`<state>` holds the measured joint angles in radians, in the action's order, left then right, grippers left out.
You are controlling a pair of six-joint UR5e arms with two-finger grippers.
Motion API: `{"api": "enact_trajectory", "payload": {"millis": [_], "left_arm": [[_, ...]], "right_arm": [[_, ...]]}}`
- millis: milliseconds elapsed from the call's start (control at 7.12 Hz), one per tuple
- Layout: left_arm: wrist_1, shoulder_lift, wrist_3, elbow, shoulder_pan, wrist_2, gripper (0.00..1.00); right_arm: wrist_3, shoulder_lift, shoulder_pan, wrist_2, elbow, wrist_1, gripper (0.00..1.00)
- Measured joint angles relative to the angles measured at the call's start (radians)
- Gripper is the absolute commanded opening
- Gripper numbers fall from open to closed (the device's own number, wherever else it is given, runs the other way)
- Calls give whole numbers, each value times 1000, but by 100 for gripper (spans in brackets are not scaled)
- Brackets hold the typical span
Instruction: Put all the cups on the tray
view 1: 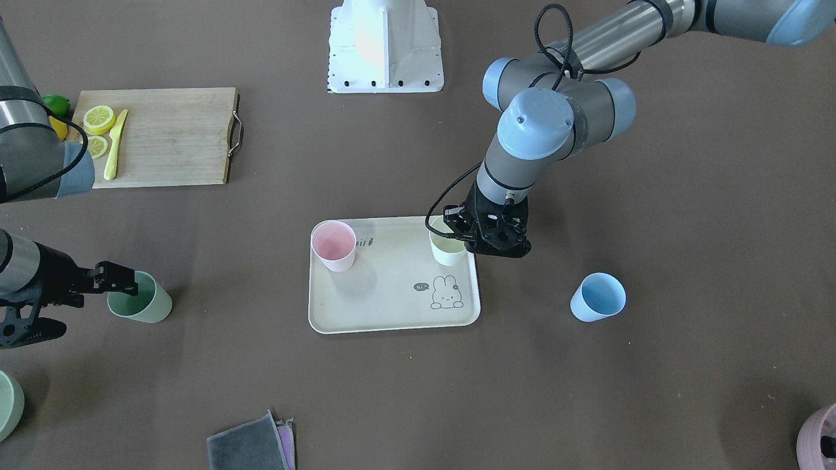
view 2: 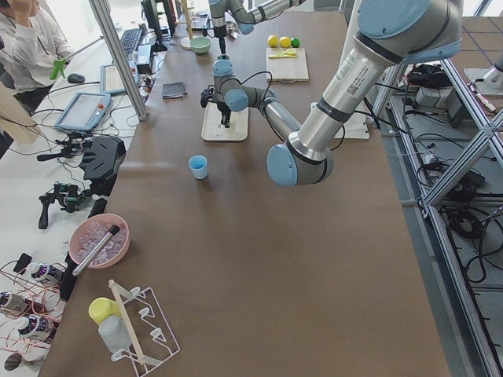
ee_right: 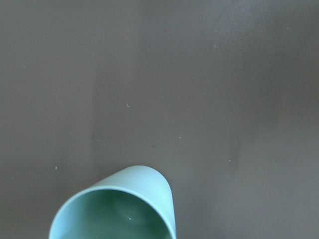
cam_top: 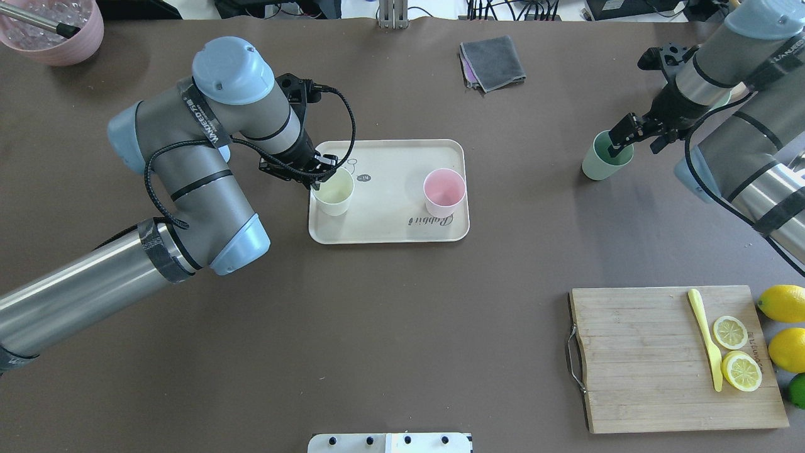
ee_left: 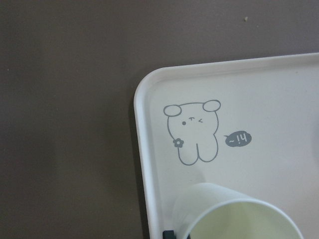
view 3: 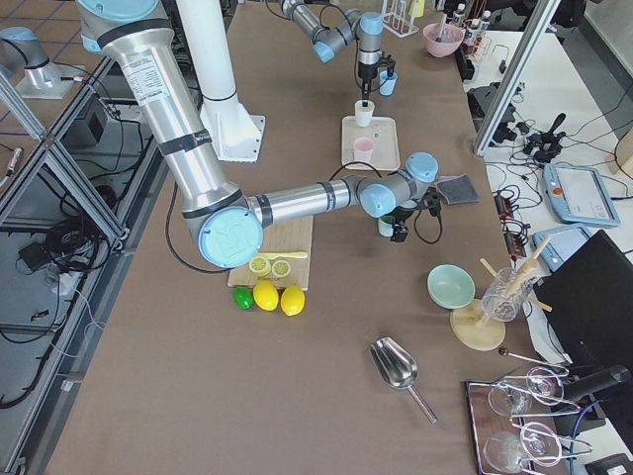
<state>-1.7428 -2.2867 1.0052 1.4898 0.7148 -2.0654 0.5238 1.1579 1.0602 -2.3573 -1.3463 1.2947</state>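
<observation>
Brown tabletop [cam_top: 377, 327]. Left gripper [cam_top: 317, 181] at rim of cream cup [cam_top: 333, 194], upright on tray [cam_top: 390, 211] at its bunny end; nearly shut; clamped or parted, cannot tell. Pink cup [cam_top: 444, 190] upright at tray's other end. Right gripper [cam_top: 619, 141] at rim of green cup [cam_top: 604, 165], off tray and well apart; parted. Blue cup [view 1: 597, 297] off tray, beyond bunny end.

matt plastic-looking cups [view 1: 334, 245], smooth cream tray [view 1: 392, 307], bare wood cutting board [view 1: 170, 137], soft grey cloth [view 1: 248, 447]

Two cups [cam_top: 333, 192] on tray [cam_top: 390, 207] — two flanking it
</observation>
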Motion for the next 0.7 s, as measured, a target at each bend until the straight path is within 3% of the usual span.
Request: {"api": "enact_trajectory", "payload": {"millis": [421,702], "left_arm": [[5,-12,3,-1,38,-4,99],[20,39,-110,36,125,-38,99]], "right_arm": [[16,-9,5,-7,4,13,0],[19,-58,34,-40,5,67,0]]}}
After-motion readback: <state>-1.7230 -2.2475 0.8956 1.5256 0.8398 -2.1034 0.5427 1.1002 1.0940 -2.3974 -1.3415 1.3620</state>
